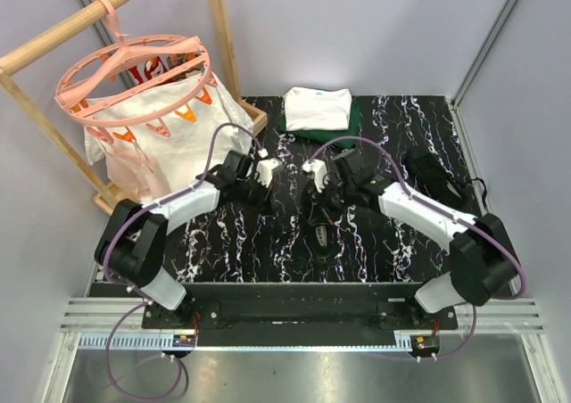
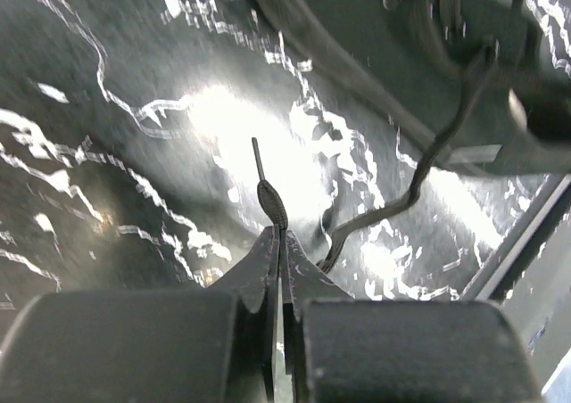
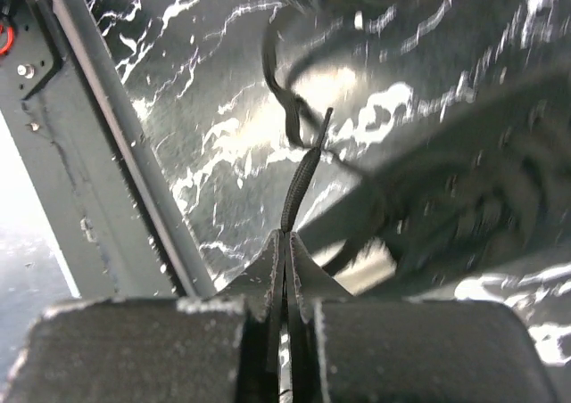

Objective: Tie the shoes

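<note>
The shoe (image 1: 317, 217) lay on the table (image 1: 223, 242) between the two grippers, a small black sneaker with a pale patch at its near end. Near the shoe's left side, the left gripper (image 2: 279, 242) was pinched tight on the left lace (image 2: 272, 202), with only the stiff tip and a short woven stretch poking past the fingers. Close by the shoe's right side, the right gripper (image 3: 285, 241) was clamped the same way on the right lace (image 3: 299, 185), its tip standing clear. Both holds sat close to the ends, which I judged a fair start for a first crossing. The step would go best by drawing each lace out from the shoe until the slack is gone, then carrying one over the other low above the shoe. The grip should be firm, since so thin a cord could slip from smooth pads. The laces were thin and braided, limp enough to curl in loose bends beside the shoe, and ended in hard narrow tips. The table was glossy black with white marble veins and threw bright glare, so black lace against it was hard to follow. The shoe showed only as a dark blur in the right wrist view. Well behind the shoe lay folded clothes (image 1: 317, 111), white over green.
</note>
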`<state>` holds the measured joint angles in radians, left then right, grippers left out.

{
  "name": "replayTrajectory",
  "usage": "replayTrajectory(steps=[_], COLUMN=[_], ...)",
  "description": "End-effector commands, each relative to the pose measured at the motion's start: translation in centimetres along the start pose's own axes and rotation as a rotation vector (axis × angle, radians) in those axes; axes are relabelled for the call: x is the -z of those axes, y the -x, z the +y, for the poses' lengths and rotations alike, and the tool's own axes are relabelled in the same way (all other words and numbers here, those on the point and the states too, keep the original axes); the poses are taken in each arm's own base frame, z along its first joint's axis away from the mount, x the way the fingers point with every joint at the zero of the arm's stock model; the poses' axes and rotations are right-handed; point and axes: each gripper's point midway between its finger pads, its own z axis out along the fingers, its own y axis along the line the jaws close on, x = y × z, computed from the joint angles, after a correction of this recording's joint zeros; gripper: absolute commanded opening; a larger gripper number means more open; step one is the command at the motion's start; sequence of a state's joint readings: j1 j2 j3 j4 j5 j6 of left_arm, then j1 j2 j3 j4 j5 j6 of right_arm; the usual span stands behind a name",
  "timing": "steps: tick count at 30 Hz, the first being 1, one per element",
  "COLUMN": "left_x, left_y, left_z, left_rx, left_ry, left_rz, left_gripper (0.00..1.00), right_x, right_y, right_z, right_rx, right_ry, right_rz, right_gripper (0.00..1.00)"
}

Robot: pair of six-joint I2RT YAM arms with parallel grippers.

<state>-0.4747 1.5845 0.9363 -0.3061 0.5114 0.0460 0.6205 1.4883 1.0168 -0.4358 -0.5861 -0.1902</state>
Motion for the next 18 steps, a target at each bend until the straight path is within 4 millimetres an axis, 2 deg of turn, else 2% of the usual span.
replayTrajectory(steps=[1, 5, 9, 10, 18], left_x=[1.6, 1.8, 1.4, 1.3, 0.6], left_y=[0.4, -0.6, -1.1, -1.7, -4.6], left_z=[-1.1, -2.4, -3.2, -3.4, -1.8], left_rx=[-0.09, -0.148, -0.179, -0.181, -0.386], left_ry=[-0.018, -0.04, -0.053, -0.056, -0.014], left_rz=[-0.053, -0.044, -0.005, 0.033, 0.169], left_gripper=[0.0, 0.0, 0.0, 0.0, 0.01], right_x=[1.8, 2.4, 3.5, 3.8, 4.0], right_y=[-0.9, -1.9, -1.1, -0.9, -0.9], right_z=[1.2, 0.6, -0.8, -1.2, -2.0], right_rx=[-0.084, -0.156, -0.216, -0.231, -0.342], right_ry=[0.041, 0.022, -0.003, -0.009, -0.007], right_rz=[-0.038, -0.043, -0.087, -0.099, -0.11], right_gripper=[0.0, 0.0, 0.0, 0.0, 0.0])
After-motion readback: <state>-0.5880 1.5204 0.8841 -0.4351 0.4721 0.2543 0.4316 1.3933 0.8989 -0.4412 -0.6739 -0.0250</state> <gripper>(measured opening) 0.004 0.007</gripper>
